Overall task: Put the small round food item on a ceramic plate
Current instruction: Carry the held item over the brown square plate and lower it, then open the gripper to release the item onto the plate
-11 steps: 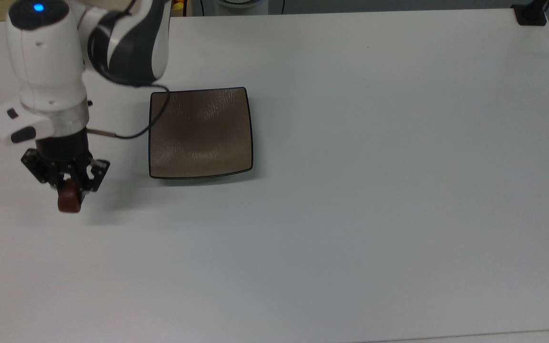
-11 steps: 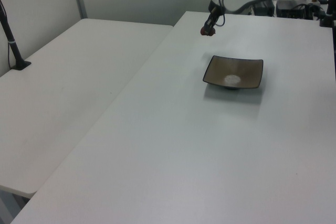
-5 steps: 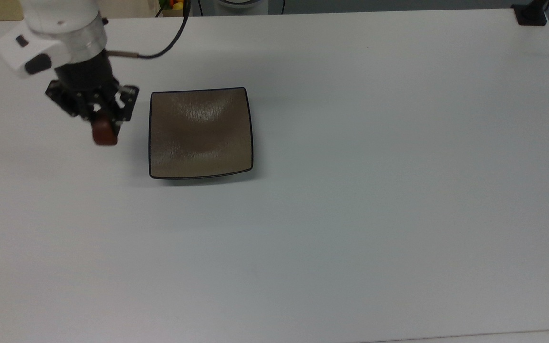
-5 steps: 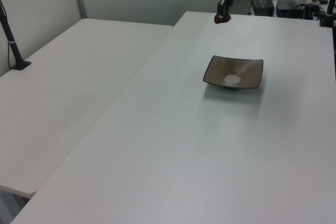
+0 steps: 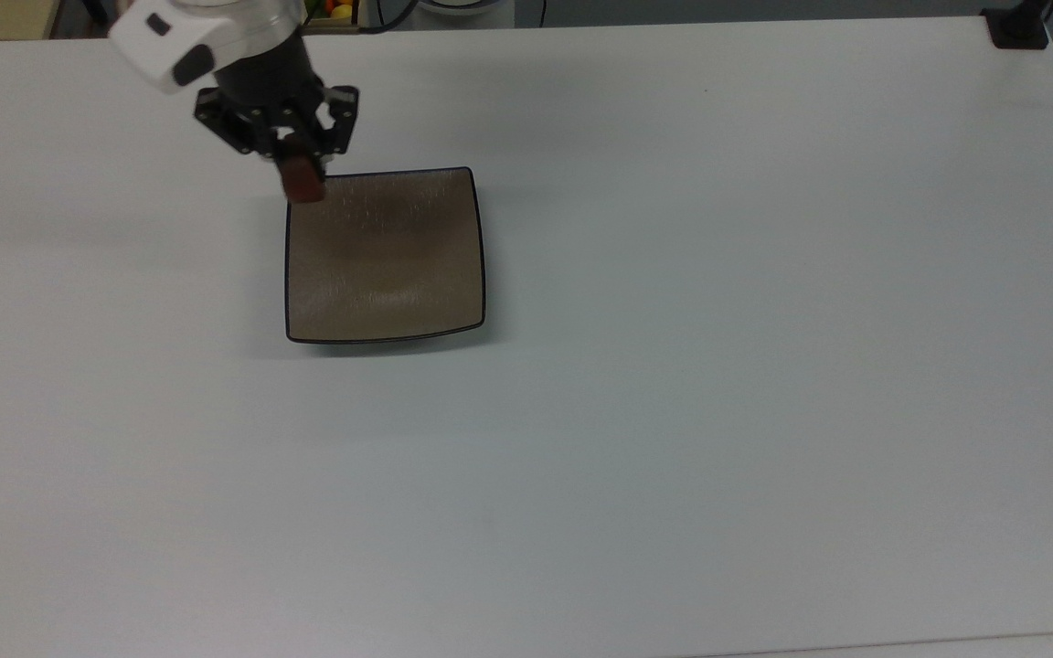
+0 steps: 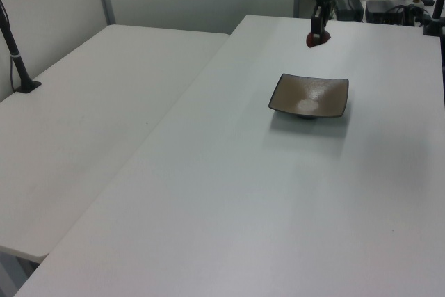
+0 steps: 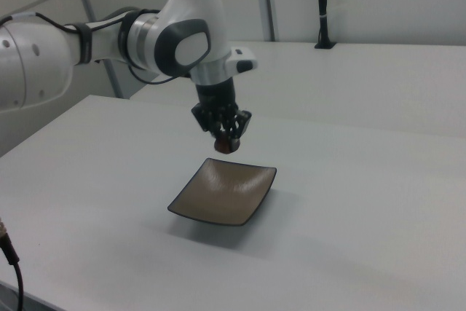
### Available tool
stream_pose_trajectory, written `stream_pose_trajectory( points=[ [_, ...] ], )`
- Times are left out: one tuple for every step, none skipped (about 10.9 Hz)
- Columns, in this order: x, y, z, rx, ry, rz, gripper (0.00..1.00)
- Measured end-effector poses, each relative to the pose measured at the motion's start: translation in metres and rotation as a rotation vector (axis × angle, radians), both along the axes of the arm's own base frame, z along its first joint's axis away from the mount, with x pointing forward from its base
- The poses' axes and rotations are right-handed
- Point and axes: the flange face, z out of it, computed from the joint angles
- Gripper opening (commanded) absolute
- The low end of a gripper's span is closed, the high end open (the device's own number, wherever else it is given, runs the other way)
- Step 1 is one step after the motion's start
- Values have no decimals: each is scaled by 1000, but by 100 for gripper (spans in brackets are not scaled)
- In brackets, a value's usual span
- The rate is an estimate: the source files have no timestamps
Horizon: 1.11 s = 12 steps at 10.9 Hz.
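Note:
My gripper (image 5: 296, 164) (image 6: 318, 33) (image 7: 226, 139) is shut on the small round food item (image 5: 303, 182) (image 6: 316, 39) (image 7: 224, 144), a dark reddish-brown lump that hangs from the fingertips in the air. The ceramic plate (image 5: 385, 274) (image 6: 327, 92) (image 7: 240, 194) is square, tan-brown and glossy with a thin black rim, and it lies bare on the white table. In the top view the item sits over the plate's upper-left corner. In the right view it hangs a short way above the plate's far edge.
The white table (image 5: 718, 366) stretches wide to the top view's right and bottom. A second white table (image 6: 90, 123) adjoins on the left view's left. A black post base (image 5: 1018, 27) stands at the top view's upper-right corner. Cables and equipment (image 6: 389, 5) crowd the left view's far edge.
The gripper has carried the food item from the bare table at the top view's left, up and to the right, to the plate's upper-left corner. The plate has not moved.

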Motion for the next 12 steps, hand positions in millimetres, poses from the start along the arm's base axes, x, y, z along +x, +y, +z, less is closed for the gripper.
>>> stream_pose_trajectory(
  points=[
    [-11,8,-9,5,25,11,31],
    [-21,16,-20,7,53,23,31],
    [-28,22,-32,9,75,32,31],
    [-32,28,-46,8,74,40,31],
    [-34,31,-60,6,55,45,31],
    [-36,35,-79,3,24,48,31],
    [-37,37,-90,0,-9,50,31],
    [-38,39,-100,-3,-46,52,31],
    [-41,43,-112,-7,-85,58,31],
    [-43,49,-122,-11,-142,63,31],
    [-45,52,-132,-15,-200,64,31],
    [-48,52,-140,-19,-250,62,31]
  ],
)
